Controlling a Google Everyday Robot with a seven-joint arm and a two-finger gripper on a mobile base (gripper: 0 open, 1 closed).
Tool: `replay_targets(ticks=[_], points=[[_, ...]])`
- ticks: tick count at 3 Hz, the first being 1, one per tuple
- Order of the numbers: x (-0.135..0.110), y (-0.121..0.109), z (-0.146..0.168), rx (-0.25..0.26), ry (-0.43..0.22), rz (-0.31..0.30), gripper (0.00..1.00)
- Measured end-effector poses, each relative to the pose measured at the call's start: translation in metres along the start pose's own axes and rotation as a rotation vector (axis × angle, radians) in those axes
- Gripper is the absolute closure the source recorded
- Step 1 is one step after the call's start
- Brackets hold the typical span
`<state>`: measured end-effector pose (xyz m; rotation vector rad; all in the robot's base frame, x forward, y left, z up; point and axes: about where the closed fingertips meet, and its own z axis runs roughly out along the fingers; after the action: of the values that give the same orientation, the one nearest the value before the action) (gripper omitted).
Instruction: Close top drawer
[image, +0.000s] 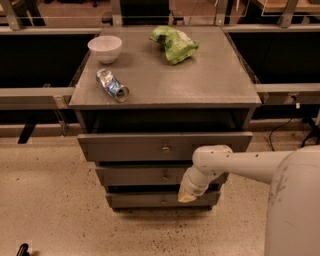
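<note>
The top drawer (125, 146) is the widest grey front of the cabinet, with a small metallic knob (165, 148) at its centre. It stands pulled out, with a dark gap showing between it and the cabinet top. My gripper (187, 197) hangs pointing down at the end of the white arm (235, 162). It is below and right of the top drawer's knob, in front of the two lower drawers, and holds nothing that I can see.
On the cabinet top (200, 85) are a white bowl (105, 48), a crushed can (112, 85) and a green chip bag (174, 43). Middle drawer (140, 175) and bottom drawer (145, 200) sit below. Dark benches flank the cabinet. Speckled floor lies in front.
</note>
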<state>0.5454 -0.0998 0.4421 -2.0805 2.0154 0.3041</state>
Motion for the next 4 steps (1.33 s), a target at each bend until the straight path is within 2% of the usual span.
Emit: replay_targets(ticks=[1,2,3,4], points=[[-0.009,-0.013,-0.025,0.112,0.008,-0.052,1.00],[-0.010,-0.024,-0.047,0.167,-0.027,-0.073,1.00],[-0.008,-0.053,-0.067,0.180,-0.068,-0.119,1.00],[-0.004,-0.071,-0.073,0.192,-0.083,-0.117,1.00]])
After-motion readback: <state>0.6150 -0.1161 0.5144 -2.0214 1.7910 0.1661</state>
